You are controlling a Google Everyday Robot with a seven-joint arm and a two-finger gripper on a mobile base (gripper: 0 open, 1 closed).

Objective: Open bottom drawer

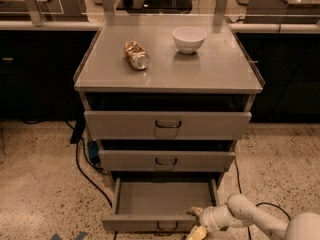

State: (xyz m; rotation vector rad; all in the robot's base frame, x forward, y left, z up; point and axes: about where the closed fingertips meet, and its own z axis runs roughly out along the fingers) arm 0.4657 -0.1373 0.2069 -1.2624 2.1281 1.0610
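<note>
I see the bottom drawer [162,199] drawn well out at the cabinet's foot, with the gripper [198,223] low at the right end of its front, beside the handle [167,227]. Whether it grips anything I cannot tell. I would pull straight outward, level, avoiding any sideways drag that might jam it.

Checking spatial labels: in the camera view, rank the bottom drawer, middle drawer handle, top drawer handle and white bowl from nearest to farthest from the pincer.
The pincer sits low right.
1. bottom drawer: beside it, lowest
2. middle drawer handle: above, centre
3. top drawer handle: higher, centre
4. white bowl: cabinet top, rear
</note>
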